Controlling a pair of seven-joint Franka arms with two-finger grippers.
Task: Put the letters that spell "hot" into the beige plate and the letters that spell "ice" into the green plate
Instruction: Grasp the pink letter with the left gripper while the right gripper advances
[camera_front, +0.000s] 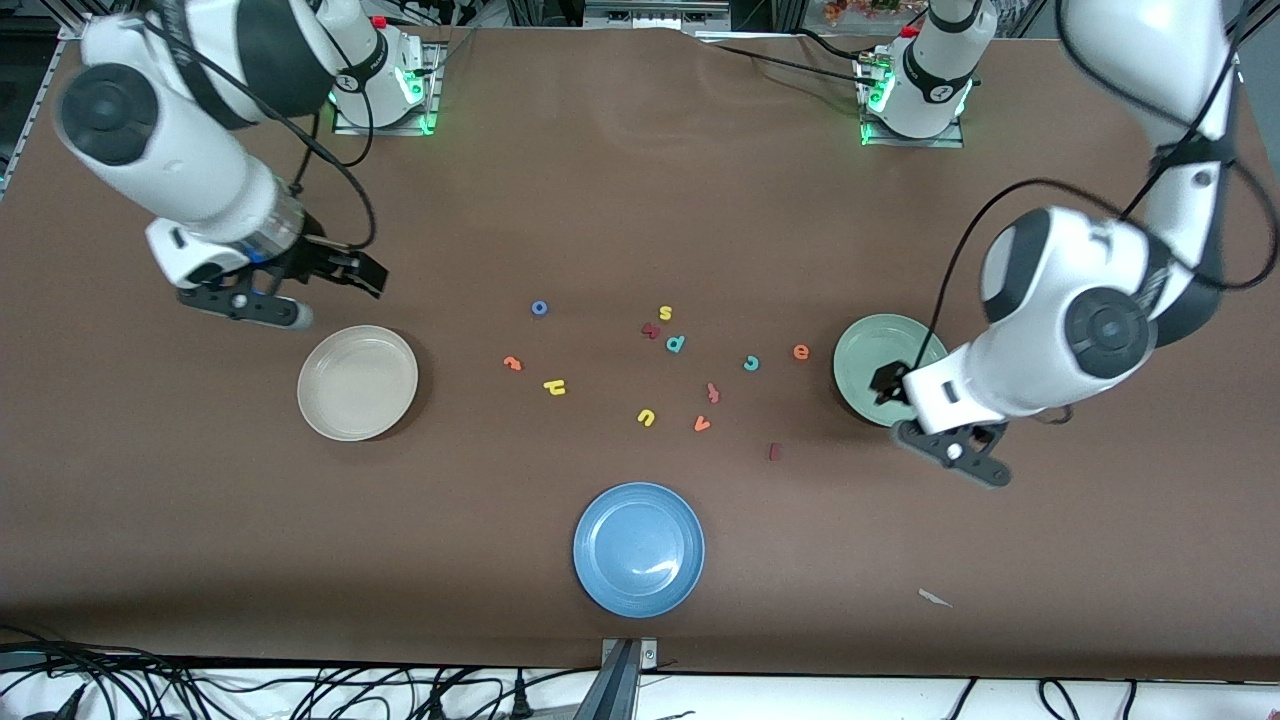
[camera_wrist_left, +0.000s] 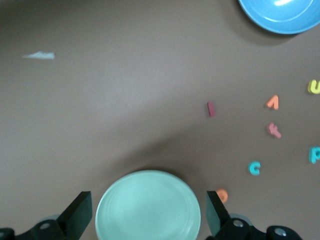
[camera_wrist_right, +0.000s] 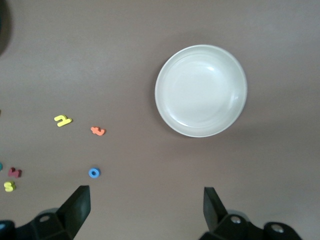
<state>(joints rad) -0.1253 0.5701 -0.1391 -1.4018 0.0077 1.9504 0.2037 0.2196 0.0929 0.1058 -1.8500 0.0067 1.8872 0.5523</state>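
Hands both hung open: left hand (camera_front: 892, 385) over the green plate (camera_front: 862, 350), right hand (camera_front: 335, 270) beside the beige plate (camera_front: 357, 382), ready for sorting letters.

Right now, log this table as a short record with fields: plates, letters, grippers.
beige plate: holds nothing, toward the right arm's end
green plate: holds nothing, toward the left arm's end
blue plate: holds nothing, nearest the front camera
hot letters: blue o, orange t, yellow h, all on the table
ice letters: teal c, orange e, dark red i, all on the table
left gripper: open, over the green plate
right gripper: open, over bare table beside the beige plate
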